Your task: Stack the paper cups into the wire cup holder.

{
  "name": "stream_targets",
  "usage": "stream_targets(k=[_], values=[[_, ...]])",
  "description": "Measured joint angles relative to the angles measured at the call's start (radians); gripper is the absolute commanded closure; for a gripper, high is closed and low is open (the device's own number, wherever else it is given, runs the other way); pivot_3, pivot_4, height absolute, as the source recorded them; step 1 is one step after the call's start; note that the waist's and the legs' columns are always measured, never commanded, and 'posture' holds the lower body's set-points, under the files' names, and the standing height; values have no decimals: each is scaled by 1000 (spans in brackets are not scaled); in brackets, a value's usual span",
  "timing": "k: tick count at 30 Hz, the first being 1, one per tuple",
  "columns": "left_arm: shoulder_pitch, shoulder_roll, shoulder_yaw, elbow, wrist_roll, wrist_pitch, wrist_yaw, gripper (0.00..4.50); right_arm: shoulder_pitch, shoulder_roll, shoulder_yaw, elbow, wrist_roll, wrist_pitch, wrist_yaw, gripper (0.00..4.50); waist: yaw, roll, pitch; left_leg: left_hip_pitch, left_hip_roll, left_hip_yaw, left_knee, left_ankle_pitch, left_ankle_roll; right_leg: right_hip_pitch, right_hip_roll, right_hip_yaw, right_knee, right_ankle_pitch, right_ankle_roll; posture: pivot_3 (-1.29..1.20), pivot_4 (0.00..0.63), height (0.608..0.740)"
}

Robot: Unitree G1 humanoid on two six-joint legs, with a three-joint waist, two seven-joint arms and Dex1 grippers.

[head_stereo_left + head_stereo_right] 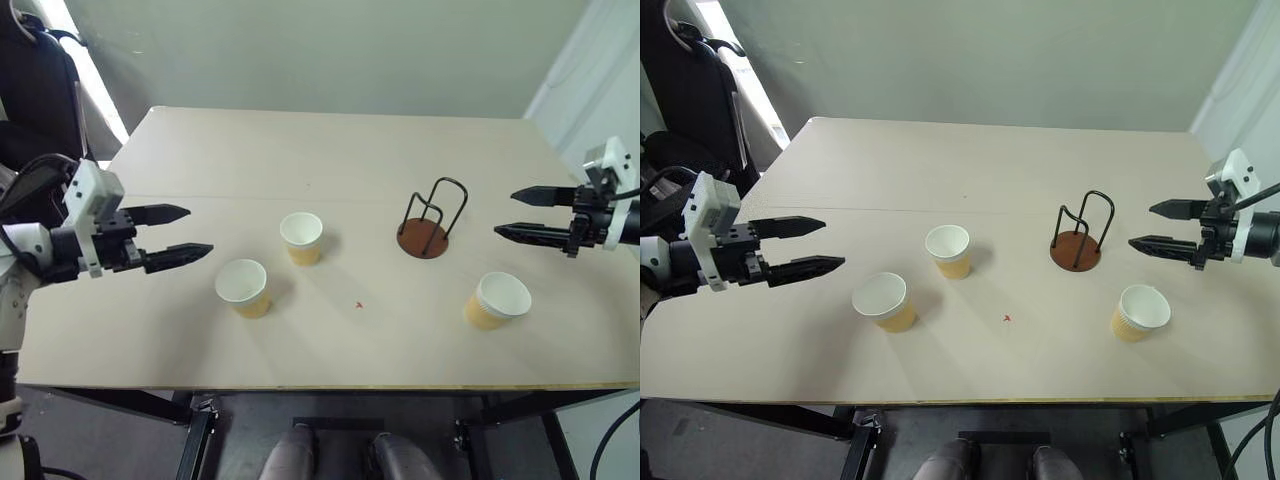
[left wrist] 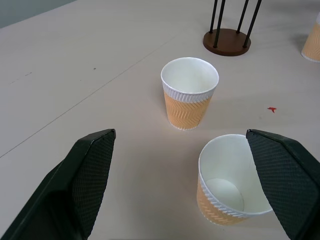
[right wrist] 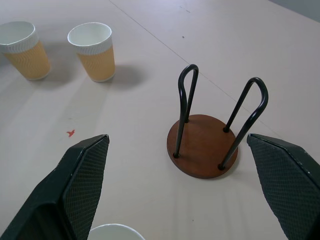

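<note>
paper cups point(image 1: 301, 238) upright, wire cup holder point(image 1: 428, 221) w/ none inside

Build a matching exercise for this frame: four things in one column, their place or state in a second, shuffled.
Things:
1. wire cup holder
2. cup nearest the left hand
3. cup right of the holder
4. right hand

Places or states:
A. standing upright on the table, close to the open black fingers on the left
B. holding no cups, on its round brown base
C. open and holding nothing, above the table's right edge
D. alone on the table, nearer the front edge than the holder

Pairs: 1-B, 2-A, 3-D, 4-C
</note>
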Motion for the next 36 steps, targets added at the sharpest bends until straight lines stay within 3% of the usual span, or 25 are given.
stream_targets(k=[9,16,27,30,36], values=[[0,0,0,-1,0,1,1,22,-21,20,2,3,0,7,-7,0,-1,0,0,0,0,0,0,0,0,0,0,0,0,0,0,0,150,740],[5,-2,5,-20,-2,2,5,22,-127,266,121,-17,-77,53,-239,0,-15,0,0,1,1,-1,0,1,-2,-3,2,0,3,2,-3,0,150,740],[49,-9,26,-59,-23,14,27,22,-178,356,208,-12,-169,154,-389,0,-3,0,0,-2,1,-1,-1,2,-4,-7,2,0,5,2,-4,0,150,740],[56,-9,27,-63,-24,16,32,0,-179,376,236,24,-198,156,-404,584,-3,0,0,-2,1,-1,-1,2,-5,-8,2,0,7,1,-5,0,150,740],[70,-9,29,-67,-26,17,38,0,-186,397,245,70,-235,148,-414,2636,-3,0,0,-2,1,-1,-1,2,-6,-10,2,0,10,0,-7,0,150,740]])
